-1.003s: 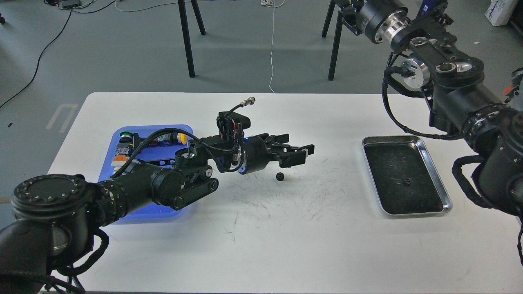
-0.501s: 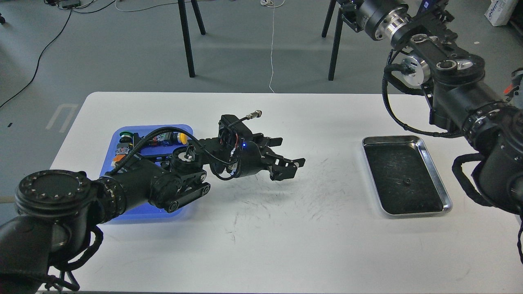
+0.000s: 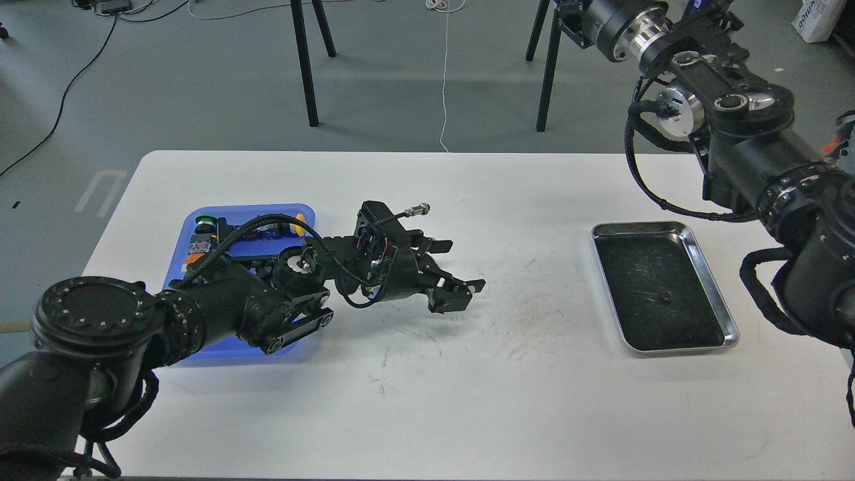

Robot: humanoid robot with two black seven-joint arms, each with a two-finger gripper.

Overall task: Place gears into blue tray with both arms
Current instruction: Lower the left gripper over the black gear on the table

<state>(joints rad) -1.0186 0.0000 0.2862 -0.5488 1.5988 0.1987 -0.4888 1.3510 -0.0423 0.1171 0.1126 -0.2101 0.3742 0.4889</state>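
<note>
The blue tray [image 3: 297,349] lies at the table's left, mostly covered by my left arm. My left gripper [image 3: 459,277] reaches right of the tray and tilts down onto the white table, its two fingers [image 3: 437,246] spread apart. No gear shows between them; its body hides the table spot beneath. One tiny black gear [image 3: 663,297] rests in the silver tray [image 3: 728,327] at the right. My right arm [image 3: 748,153] rises from the right edge to the top of the view, and its gripper is out of frame.
Inside the blue tray are a yellow-capped button [image 3: 300,224], an orange block [image 3: 194,248] and a green-topped part [image 3: 205,219]. Black chair legs [image 3: 304,60] stand beyond the table's far edge. A white cord [image 3: 444,73] hangs behind the table.
My left gripper has dropped and pulled back left, tilting down over the spot where a gear lay on the table; that gear no longer shows. The right arm shifted slightly.
</note>
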